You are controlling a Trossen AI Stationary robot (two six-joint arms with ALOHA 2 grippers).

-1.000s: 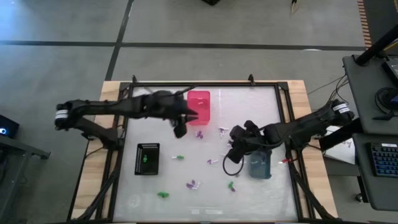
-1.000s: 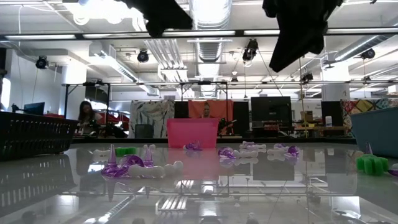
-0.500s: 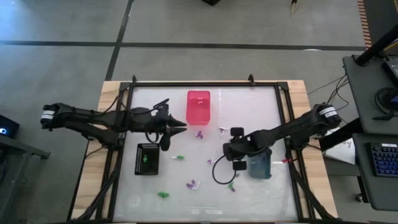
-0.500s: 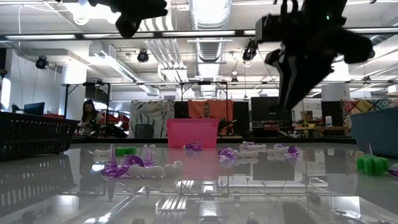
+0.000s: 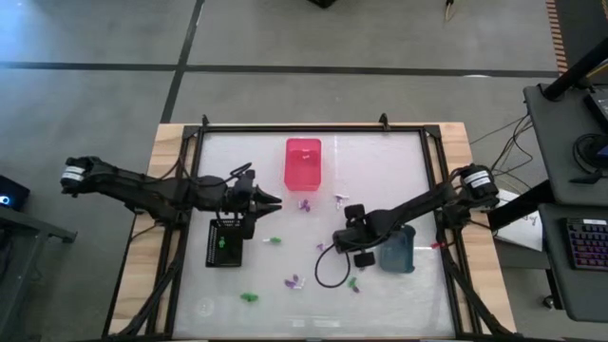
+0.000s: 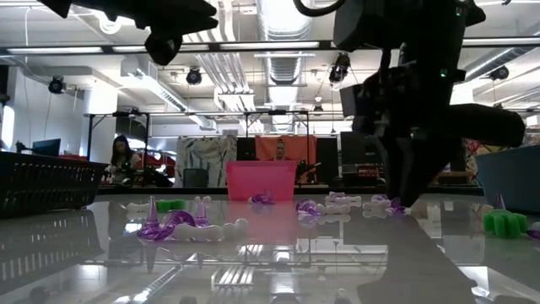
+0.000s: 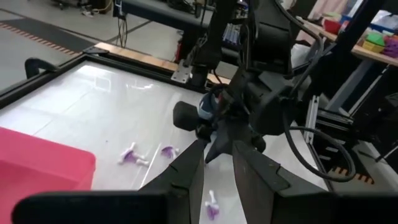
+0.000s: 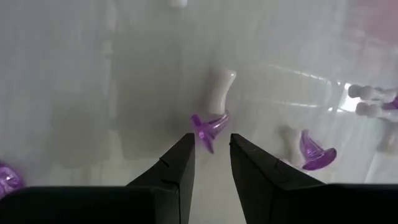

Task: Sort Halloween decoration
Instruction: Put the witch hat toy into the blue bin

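Several tiny green, purple and white pieces lie scattered on the glass table. My right gripper [image 5: 333, 245] is low over the table's middle and open. Its fingers stand on either side of a purple-and-white piece [image 8: 211, 121], [image 5: 323, 247] lying flat; I cannot tell whether they touch it. My left gripper [image 5: 275, 201] is open and empty. It hovers between the pink bin [image 5: 303, 161] and the black bin [image 5: 225, 242], and in its own wrist view [image 7: 217, 152] it points at the right arm. Another purple piece [image 8: 316, 155] lies close by.
The grey-blue bin [image 5: 396, 249] stands just right of my right gripper. Loose pieces: purple [image 5: 304, 203], white [image 5: 339, 199], green [image 5: 273, 239], purple [image 5: 294, 281], green [image 5: 249, 297], green [image 5: 353, 283]. A black frame rims the table [image 5: 432, 190]. People sit in the room far behind.
My right gripper has moved toward the table's near-left and come down to the glass around the purple-and-white piece. My left gripper has drawn back from the pink bin toward the left and near edges. No piece has moved.
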